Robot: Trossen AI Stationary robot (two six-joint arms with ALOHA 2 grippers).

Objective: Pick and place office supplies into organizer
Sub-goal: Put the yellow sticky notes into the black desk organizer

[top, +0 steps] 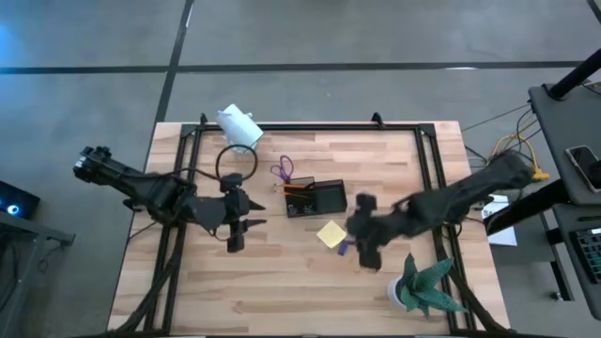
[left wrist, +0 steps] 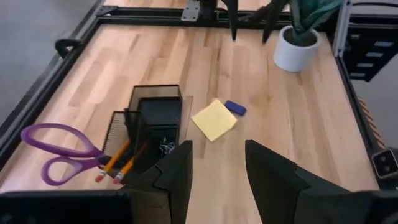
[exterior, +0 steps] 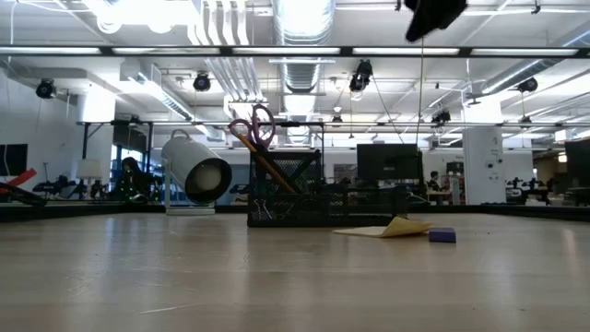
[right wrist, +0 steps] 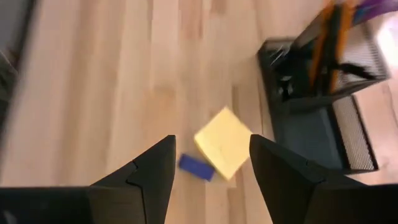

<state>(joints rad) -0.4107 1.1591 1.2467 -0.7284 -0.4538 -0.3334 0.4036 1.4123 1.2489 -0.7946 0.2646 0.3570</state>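
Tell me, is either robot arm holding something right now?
No, nothing is held. The right gripper hangs with open jaws above the yellow sticky-note pad and small purple piece. The left gripper is empty too.

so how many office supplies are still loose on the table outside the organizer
2: the yellow sticky-note pad lies flat beside the organizer, and a small purple piece sits just past the pad. Others may be hidden behind the arms.

Black wire-mesh organizer (left wrist: 149, 118), wooden table (left wrist: 280, 124)

Bright overhead ceiling lights (exterior: 304, 14) glare in the low view; the right wrist view is motion-blurred.
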